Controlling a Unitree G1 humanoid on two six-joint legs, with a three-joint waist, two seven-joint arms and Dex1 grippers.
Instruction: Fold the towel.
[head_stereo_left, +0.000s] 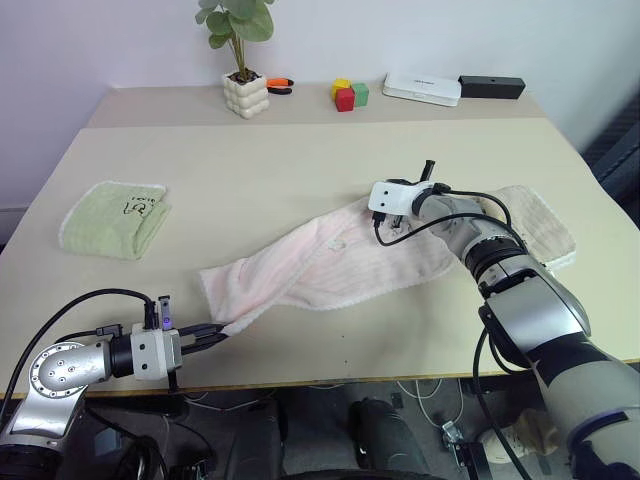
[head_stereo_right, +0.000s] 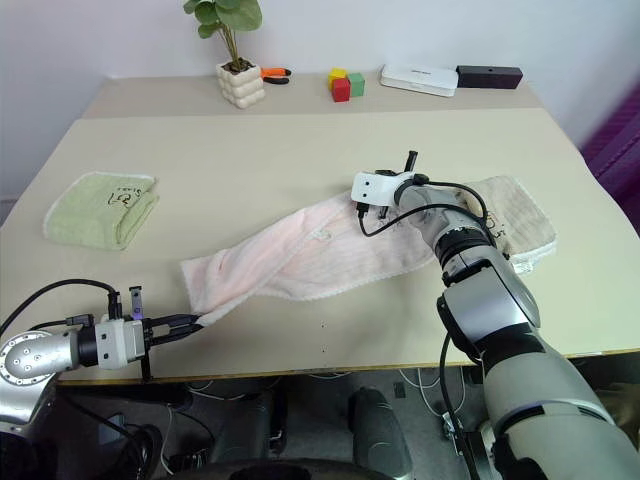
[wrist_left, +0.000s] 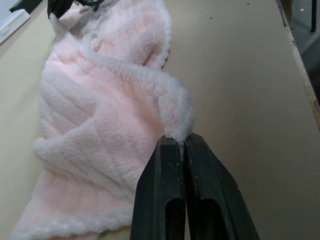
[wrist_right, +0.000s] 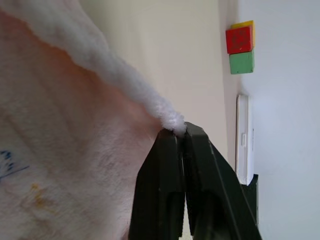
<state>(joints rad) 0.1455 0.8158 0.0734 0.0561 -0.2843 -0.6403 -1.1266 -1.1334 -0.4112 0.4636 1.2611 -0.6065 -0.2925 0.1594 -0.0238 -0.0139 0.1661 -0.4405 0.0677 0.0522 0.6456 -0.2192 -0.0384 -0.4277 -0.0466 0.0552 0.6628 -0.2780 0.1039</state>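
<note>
Pink towel (head_stereo_left: 330, 262) stretched diagonal across table (head_stereo_left: 300, 160) centre, from near front edge twd right edge, blocking middle. Beige towel (head_stereo_left: 535, 225) under it by right edge. Green towel (head_stereo_left: 112, 218) nr left edge. Plant pot (head_stereo_left: 246, 93), blocks (head_stereo_left: 350, 95), white box (head_stereo_left: 422, 89), black box (head_stereo_left: 491, 87) along back edge. Bare surface btw green towel and pink one, also front-right corner.

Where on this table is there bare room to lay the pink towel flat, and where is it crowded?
Bare tabletop stretches between the green towel, the pink towel and the plant pot. The right side is crowded: the beige towel lies beside the right gripper. The far edge holds blocks and boxes.
</note>
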